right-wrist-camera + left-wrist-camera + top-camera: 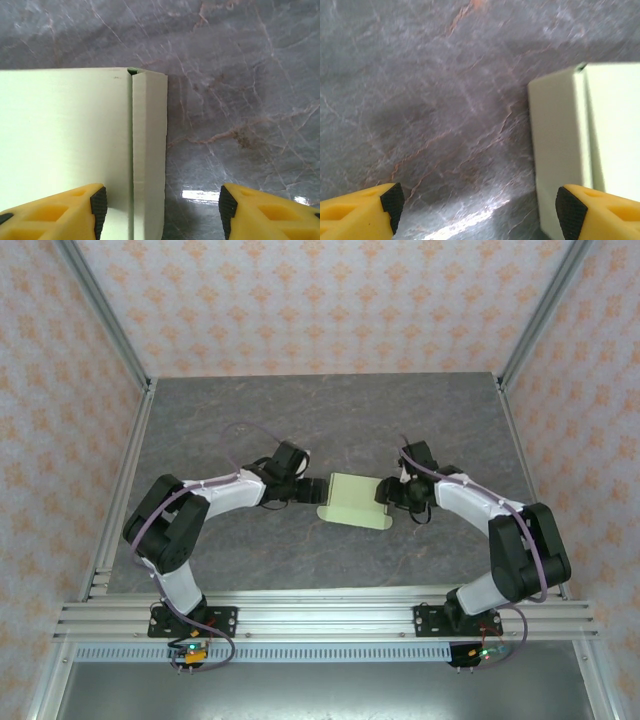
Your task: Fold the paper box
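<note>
My left arm (215, 495) and right arm (470, 502) wore smooth white shells between bulky black joints. A thin purple cable (240, 425) looped along each. My black bases (195, 620) had small green lights just below them. My fingers (350, 215) were yellow, moulded with hollows, tipped with black pads (394, 204).

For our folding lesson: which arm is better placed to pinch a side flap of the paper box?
Likely right: the right gripper straddles the paper box's narrow side flap with jaws open; the left gripper's gap lies mostly over bare table.
</note>
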